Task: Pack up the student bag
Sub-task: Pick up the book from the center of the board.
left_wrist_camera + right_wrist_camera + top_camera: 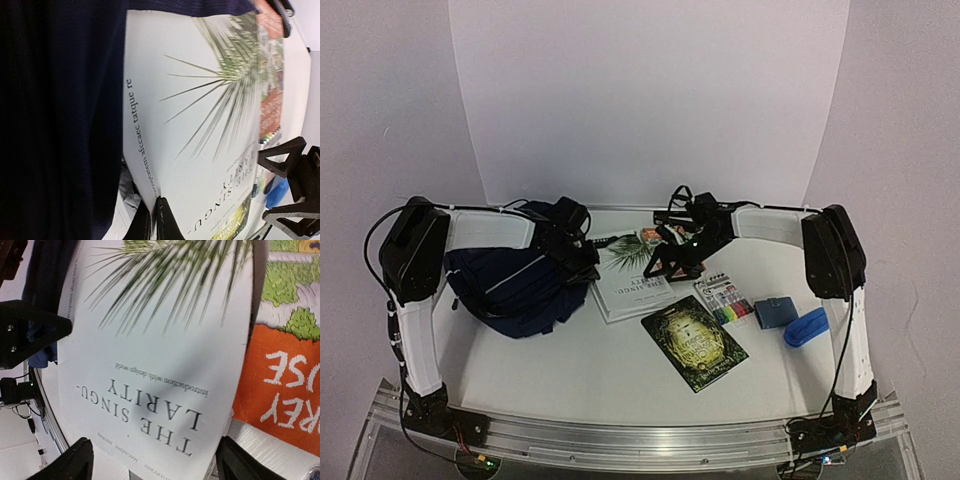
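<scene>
Student bag (510, 285): navy cloth, matt, with a fine weave showing in my left wrist view. White magazine (150, 365): smooth paper, faint sheen. Orange book (285, 405): smooth printed cover. Green-gold book (694, 342): glossy cover. Small blue pouch (775, 312): maybe fabric, too small to be sure. Counter (600, 385): white, matt. My right gripper (155, 465) fingers (70, 465): matt black plastic.

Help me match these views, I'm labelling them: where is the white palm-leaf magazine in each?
Top external: magazine at table centre, just right of the student bag.
Left wrist: magazine fills the middle.
Right wrist: magazine fills centre and left.
Shared landmark: the navy student bag borders the magazine in all three.
</scene>
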Controlling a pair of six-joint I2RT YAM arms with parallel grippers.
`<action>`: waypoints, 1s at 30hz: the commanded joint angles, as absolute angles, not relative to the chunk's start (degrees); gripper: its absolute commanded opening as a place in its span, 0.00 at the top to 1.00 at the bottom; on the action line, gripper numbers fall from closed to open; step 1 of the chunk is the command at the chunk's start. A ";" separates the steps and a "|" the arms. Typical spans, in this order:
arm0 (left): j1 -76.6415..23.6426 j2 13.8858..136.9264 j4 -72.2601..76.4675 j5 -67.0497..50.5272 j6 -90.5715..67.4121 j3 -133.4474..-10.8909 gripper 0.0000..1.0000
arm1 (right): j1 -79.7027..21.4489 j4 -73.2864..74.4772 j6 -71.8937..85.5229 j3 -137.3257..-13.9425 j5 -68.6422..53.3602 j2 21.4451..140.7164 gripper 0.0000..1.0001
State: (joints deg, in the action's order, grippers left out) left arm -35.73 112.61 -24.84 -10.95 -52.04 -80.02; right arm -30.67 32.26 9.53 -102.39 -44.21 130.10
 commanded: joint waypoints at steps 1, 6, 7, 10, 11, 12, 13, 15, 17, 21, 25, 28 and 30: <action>-35.73 104.02 -19.92 -13.13 -47.55 -79.61 1.00 | -27.59 31.90 10.83 -103.23 -47.83 122.99 0.02; -34.61 99.61 -15.40 -17.55 -46.15 -77.47 1.00 | -25.56 32.00 11.59 -101.21 -49.37 121.26 0.02; -34.47 99.01 -14.73 -18.73 -45.72 -77.35 1.00 | -25.45 32.05 11.72 -100.97 -50.54 121.26 0.02; -34.26 97.56 -13.54 -21.28 -44.28 -77.20 1.00 | -25.36 32.09 11.86 -100.25 -55.36 121.36 0.02; -34.17 97.03 -13.19 -22.12 -44.03 -77.14 1.00 | -25.39 32.14 11.85 -99.94 -56.78 121.28 0.02; -34.16 96.54 -12.82 -22.90 -43.75 -77.08 1.00 | -25.40 32.20 11.82 -99.67 -57.61 121.15 0.02; -34.11 96.02 -12.35 -23.56 -43.42 -77.02 1.00 | -25.40 32.27 11.77 -99.38 -58.25 120.97 0.02; -33.93 94.67 -11.79 -24.31 -42.93 -77.08 1.00 | -25.38 32.48 11.64 -98.87 -59.68 120.51 0.02; -33.68 93.14 -11.00 -25.07 -42.67 -77.03 1.00 | -25.38 32.55 11.74 -98.27 -60.97 120.07 0.02; -33.27 90.90 -9.72 -26.72 -42.08 -77.28 1.00 | -25.39 32.47 12.20 -97.71 -62.83 119.40 0.02; -32.73 89.75 -8.70 -29.39 -43.10 -77.54 1.00 | -25.39 32.31 12.41 -97.95 -65.88 119.13 0.02; -32.28 89.17 -5.90 -32.29 -44.88 -76.92 1.00 | -25.42 32.03 12.80 -99.69 -70.10 118.76 0.02; -32.12 89.18 -4.69 -34.09 -45.96 -76.77 1.00 | -25.52 31.83 13.45 -101.33 -72.00 118.56 0.02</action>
State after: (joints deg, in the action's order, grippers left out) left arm -32.71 91.88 -11.88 -28.80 -44.00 -75.99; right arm -25.32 32.57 12.49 -97.75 -65.30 122.69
